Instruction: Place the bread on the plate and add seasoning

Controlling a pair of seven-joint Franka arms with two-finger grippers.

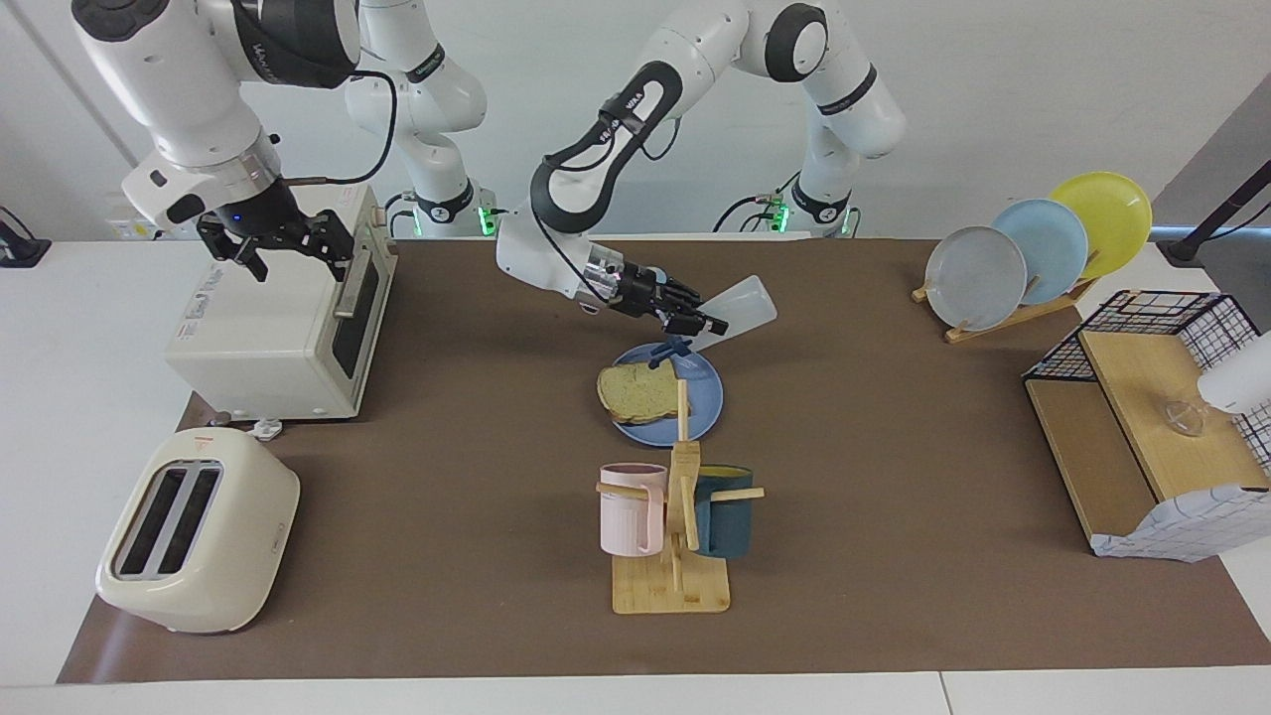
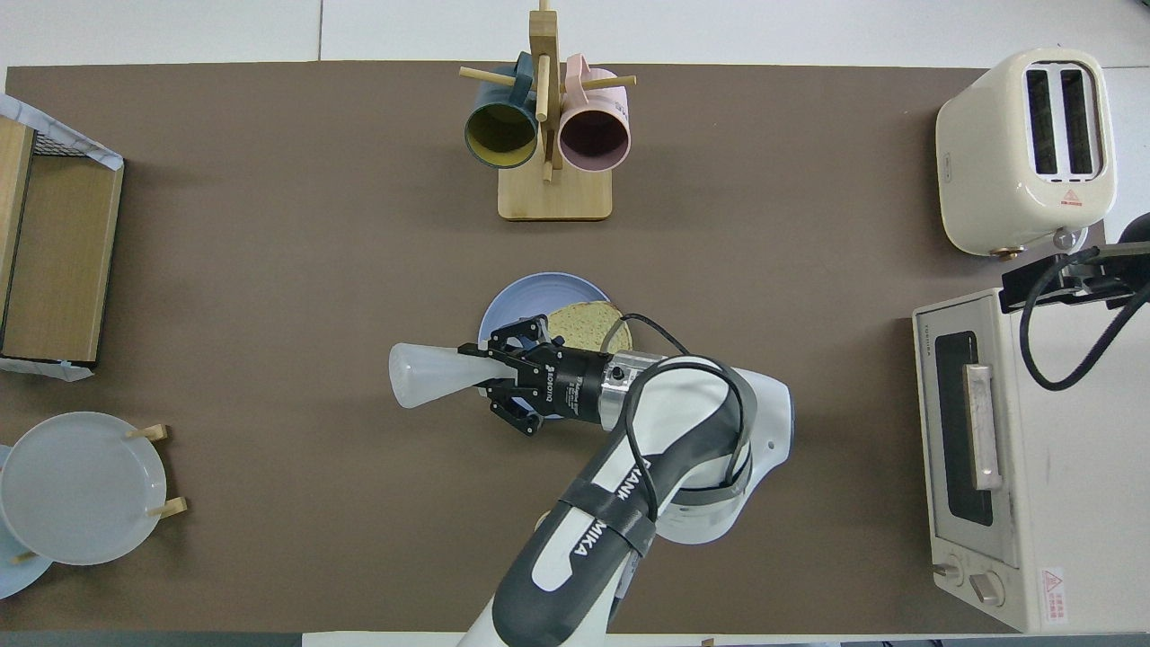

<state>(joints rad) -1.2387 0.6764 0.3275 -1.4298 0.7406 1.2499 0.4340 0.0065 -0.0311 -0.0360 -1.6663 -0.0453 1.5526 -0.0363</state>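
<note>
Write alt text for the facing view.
The left claw, shut on the seasoning bottle tipped on its side, hangs over the blue plate holding the bread. The right claw waits open above the toaster oven.

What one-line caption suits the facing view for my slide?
Left gripper tilts the seasoning above the plate holding the bread; right gripper waits over the oven.

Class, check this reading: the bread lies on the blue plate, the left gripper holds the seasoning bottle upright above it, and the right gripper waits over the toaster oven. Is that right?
One detail is wrong. The seasoning bottle is not upright: the left gripper holds it tipped on its side, as the facing view shows. The bread does lie on the plate, and the right gripper does wait over the toaster oven.
</note>
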